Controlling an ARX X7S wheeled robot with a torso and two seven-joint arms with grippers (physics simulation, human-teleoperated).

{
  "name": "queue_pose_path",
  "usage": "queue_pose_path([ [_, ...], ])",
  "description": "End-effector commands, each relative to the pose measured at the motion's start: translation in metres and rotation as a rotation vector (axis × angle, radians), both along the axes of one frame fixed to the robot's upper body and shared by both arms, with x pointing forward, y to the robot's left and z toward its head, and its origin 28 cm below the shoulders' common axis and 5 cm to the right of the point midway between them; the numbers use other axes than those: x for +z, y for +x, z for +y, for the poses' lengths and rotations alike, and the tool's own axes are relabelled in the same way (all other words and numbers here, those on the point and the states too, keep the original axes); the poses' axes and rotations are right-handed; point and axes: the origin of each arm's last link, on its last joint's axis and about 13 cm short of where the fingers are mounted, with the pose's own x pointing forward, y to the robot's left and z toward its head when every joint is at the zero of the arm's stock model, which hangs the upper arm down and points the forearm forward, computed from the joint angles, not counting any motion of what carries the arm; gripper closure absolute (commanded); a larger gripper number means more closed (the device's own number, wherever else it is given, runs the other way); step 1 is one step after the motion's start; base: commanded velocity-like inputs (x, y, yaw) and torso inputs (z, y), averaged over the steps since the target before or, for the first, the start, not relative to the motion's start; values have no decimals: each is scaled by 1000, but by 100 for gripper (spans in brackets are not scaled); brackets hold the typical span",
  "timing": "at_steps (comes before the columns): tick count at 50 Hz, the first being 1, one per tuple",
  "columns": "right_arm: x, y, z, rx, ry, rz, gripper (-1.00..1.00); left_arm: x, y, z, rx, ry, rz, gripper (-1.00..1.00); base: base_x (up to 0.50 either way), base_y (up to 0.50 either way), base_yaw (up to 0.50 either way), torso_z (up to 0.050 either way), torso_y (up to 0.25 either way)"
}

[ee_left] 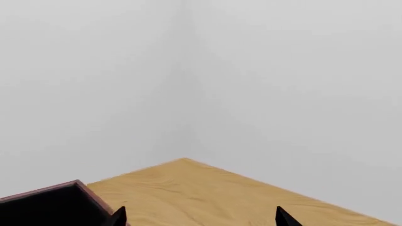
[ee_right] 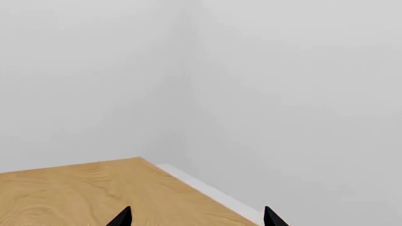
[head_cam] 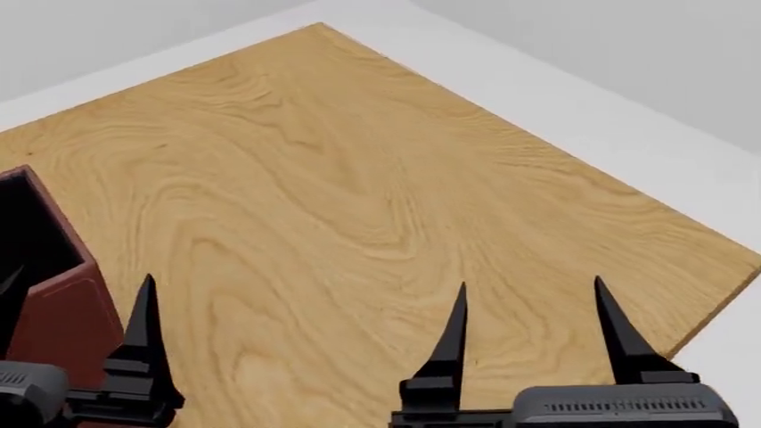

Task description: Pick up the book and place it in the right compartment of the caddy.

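Spread pointed jaws, wood-grain table point(head_cam: 356, 178)

The right end effector point(head_cam: 529, 299) sits low in the head view, its two black pointed fingers spread apart and empty. The left end effector point(ee_left: 199, 217) likewise points forward, fingers parted, holding nothing.

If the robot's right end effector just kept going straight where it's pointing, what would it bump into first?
Probably nothing nearby: the right end effector points across bare wooden table, toward its far edge and the grey wall beyond.
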Motion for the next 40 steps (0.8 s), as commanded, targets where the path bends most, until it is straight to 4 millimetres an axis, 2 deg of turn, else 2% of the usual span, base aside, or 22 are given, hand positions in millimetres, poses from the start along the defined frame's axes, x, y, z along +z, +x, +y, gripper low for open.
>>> queue_pose_path([
  [1, 0, 0, 2, -18, -25, 5, -100, 0, 0, 1, 5, 5, -3, -100, 441, 274, 0, 0, 0],
  [9, 0, -1, 1, 5, 1, -30, -100, 1, 0, 2, 8, 4, -4, -100, 444, 271, 0, 0, 0],
  [25, 1, -1, 1, 17, -9, -11, -100, 1, 1, 3, 16, 2, -5, -100, -4, -2, 0, 0, 0],
  [30, 1, 0, 1, 19, 12, -4, -100, 2, 0, 3, 17, 0, -9, -100, 456, -98, 0, 0, 0],
  [40, 3, -2, 1, 34, 9, -22, -100, 10, -2, 8, 43, -9, -24, -100, -5, 2, 0, 0, 1],
])
